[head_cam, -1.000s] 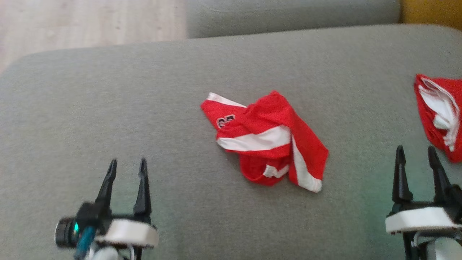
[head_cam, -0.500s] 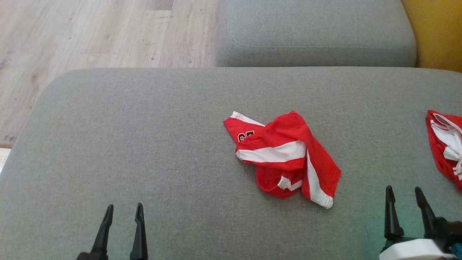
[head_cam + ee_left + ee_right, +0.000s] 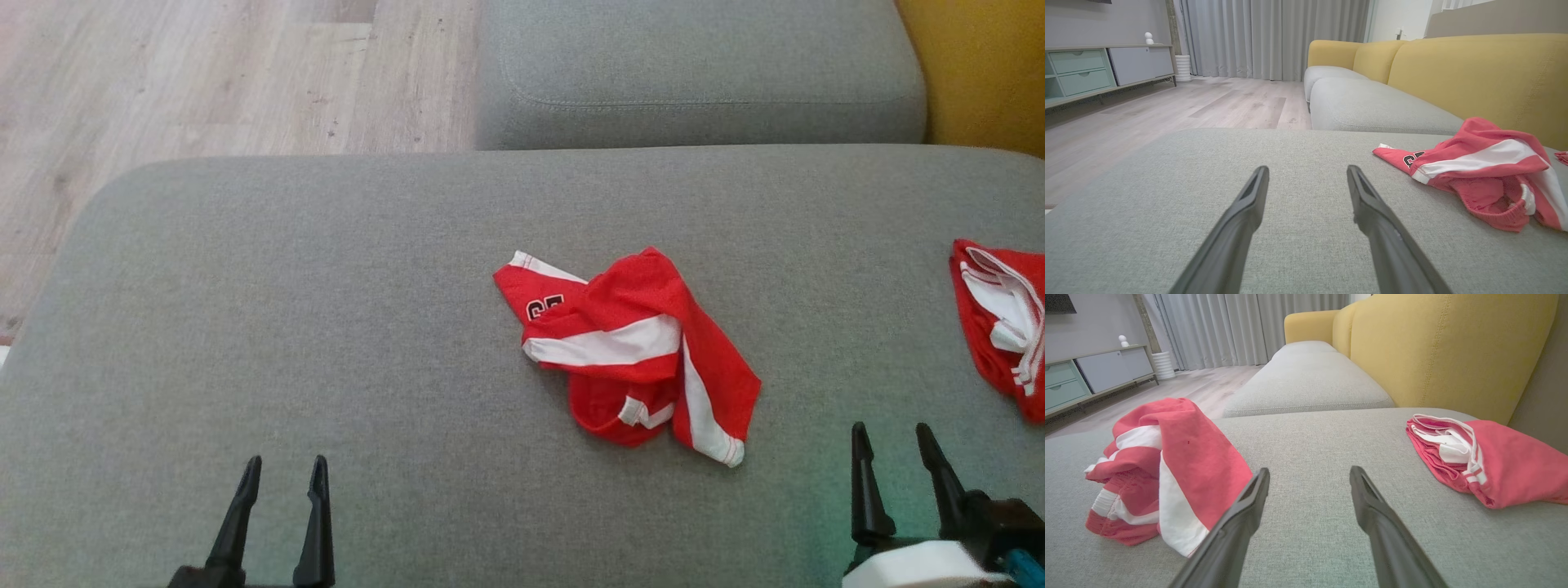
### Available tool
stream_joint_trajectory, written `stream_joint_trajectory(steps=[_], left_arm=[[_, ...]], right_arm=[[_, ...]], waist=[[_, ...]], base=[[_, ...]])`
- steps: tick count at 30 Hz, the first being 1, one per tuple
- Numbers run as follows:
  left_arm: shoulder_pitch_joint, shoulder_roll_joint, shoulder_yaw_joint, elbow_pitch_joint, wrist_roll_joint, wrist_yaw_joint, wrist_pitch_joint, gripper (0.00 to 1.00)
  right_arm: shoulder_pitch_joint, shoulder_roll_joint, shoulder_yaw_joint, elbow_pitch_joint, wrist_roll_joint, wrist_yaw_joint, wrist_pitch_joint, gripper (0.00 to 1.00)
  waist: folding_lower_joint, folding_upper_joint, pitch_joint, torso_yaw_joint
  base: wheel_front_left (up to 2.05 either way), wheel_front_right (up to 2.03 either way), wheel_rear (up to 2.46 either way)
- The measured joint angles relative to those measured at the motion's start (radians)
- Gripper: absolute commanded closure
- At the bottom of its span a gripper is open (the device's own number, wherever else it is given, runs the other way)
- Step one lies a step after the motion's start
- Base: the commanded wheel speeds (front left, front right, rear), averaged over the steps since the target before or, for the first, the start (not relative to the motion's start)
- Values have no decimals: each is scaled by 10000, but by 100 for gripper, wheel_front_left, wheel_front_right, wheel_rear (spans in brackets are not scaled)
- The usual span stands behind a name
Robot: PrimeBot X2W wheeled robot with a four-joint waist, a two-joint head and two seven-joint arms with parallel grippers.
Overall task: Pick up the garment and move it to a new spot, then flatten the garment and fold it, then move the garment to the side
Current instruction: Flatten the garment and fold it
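The garment (image 3: 633,351) is a crumpled pair of red shorts with white stripes, lying in a heap near the middle of the grey cushion (image 3: 326,310). It also lies at the right of the left wrist view as the garment (image 3: 1482,171), and at the left of the right wrist view as the garment (image 3: 1167,469). My left gripper (image 3: 282,467) is open at the lower left, well away from the heap. My right gripper (image 3: 891,434) is open at the lower right, a short way right of it. Both sets of fingers hold nothing.
A second red and white garment (image 3: 1000,322) lies folded at the cushion's right edge. Another grey seat cushion (image 3: 694,73) sits beyond, with a yellow backrest (image 3: 980,73) at the far right. Wooden floor (image 3: 204,82) lies past the cushion's left and far edges.
The head camera has tilted, so the scene sits lower and both grippers have slid toward the bottom edge. The garment lies in the same heap. Both grippers stay open.
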Motion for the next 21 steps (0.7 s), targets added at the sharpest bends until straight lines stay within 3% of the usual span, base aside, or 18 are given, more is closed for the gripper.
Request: stream_joint_trajectory(steps=[14, 19, 21], left_arm=[[-107, -159, 255, 148, 261, -412, 0, 0], [-117, -209, 257, 159, 261, -428, 0, 0], [-149, -217, 257, 163, 261, -435, 0, 0]], right_arm=[[-22, -2, 309, -50, 96, 0, 0, 0], [-108, -13, 1407, -27, 389, -2, 105, 0], [-184, -6, 2150, 119, 522, -2, 738, 0]], waist=[[0, 0, 130, -216], [0, 0, 168, -223], [0, 0, 185, -218]], base=[[0, 0, 0], [0, 0, 0], [0, 0, 0]])
